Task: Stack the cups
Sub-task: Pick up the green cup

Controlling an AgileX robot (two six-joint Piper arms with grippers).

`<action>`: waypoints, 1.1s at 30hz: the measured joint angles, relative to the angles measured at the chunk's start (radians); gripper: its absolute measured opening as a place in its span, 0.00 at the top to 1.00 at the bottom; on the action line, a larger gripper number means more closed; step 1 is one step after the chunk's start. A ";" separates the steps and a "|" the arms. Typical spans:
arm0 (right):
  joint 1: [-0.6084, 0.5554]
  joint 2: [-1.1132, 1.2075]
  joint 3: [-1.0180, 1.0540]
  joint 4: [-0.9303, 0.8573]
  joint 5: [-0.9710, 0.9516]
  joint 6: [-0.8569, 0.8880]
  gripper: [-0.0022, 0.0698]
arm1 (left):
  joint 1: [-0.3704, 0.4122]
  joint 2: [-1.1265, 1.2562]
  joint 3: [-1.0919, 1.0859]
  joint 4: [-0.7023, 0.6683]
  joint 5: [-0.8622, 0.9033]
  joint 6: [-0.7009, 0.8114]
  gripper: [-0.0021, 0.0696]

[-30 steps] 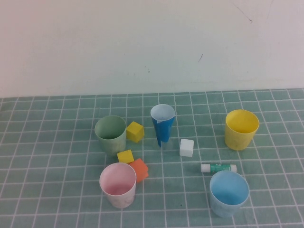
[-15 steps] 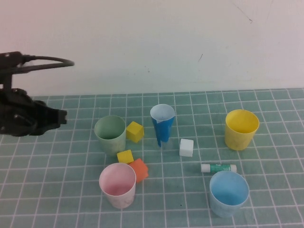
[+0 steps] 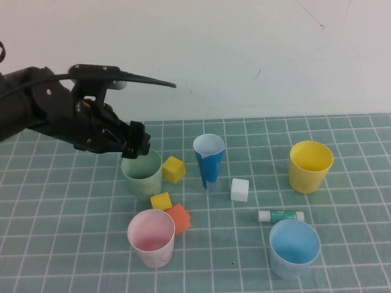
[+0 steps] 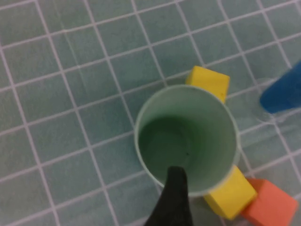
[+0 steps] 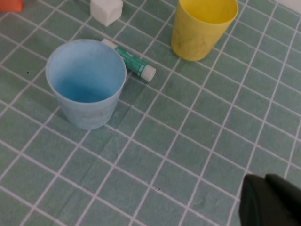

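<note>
The pale green cup (image 3: 142,174) stands upright at left of centre. The pink cup (image 3: 151,238) is in front of it. The yellow cup (image 3: 311,166) is at the right and the light blue cup (image 3: 294,248) at the front right. My left gripper (image 3: 139,145) is open and hovers just above the green cup's back rim. In the left wrist view one finger (image 4: 174,195) reaches over the rim of the green cup (image 4: 188,136); the other finger is out of view. My right gripper (image 5: 263,183) is shut and empty, off the high view, near the blue cup (image 5: 87,84) and yellow cup (image 5: 204,28).
A narrow dark blue cone cup (image 3: 209,160) stands at centre. Two yellow cubes (image 3: 173,168) (image 3: 161,201) touch or sit close to the green cup, with an orange cube (image 3: 179,217) by the pink cup. A white cube (image 3: 240,189) and a glue stick (image 3: 281,215) lie right of centre.
My left arm has come in from the left and moved right, until its gripper is over the green cup. The cups and blocks have not moved.
</note>
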 joint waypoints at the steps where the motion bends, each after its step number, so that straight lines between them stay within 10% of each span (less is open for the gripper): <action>1: 0.000 0.000 0.000 0.002 -0.002 -0.002 0.97 | 0.000 0.019 -0.013 0.011 -0.004 -0.004 0.19; 17: 0.000 0.000 0.000 0.004 -0.002 -0.013 0.97 | 0.000 0.321 -0.117 0.132 -0.124 -0.028 0.20; 26: 0.000 0.000 0.000 0.004 -0.002 -0.013 0.97 | 0.000 0.341 -0.121 0.138 -0.114 -0.028 0.86; 33: 0.000 0.000 0.000 0.004 -0.002 -0.013 0.97 | 0.000 0.298 -0.123 0.140 -0.055 -0.019 0.95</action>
